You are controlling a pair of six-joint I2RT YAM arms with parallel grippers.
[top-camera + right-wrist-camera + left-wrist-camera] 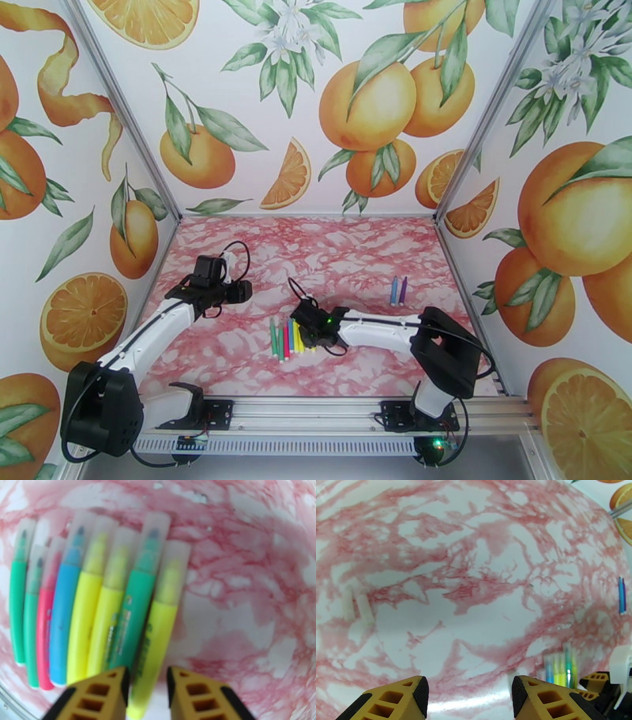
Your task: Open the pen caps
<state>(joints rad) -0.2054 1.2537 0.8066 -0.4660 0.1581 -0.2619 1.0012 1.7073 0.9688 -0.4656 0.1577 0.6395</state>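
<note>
Pink tabletop (355, 253): my right end effector (147, 676), barely parted and empty, sees frosted pen caps (156, 531) at 12 o'clock; left end effector (470, 689) wide, empty.

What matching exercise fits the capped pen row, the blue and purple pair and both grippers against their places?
1. row of eight coloured marker pens, frosted caps
2. blue and purple pen pair
3. left gripper
4. right gripper

a. over bare pink marbled tabletop, jaws wide
b. far right
c. near centre
d. astride the end of a yellow pen

Pairs: 1c, 2b, 3a, 4d.
</note>
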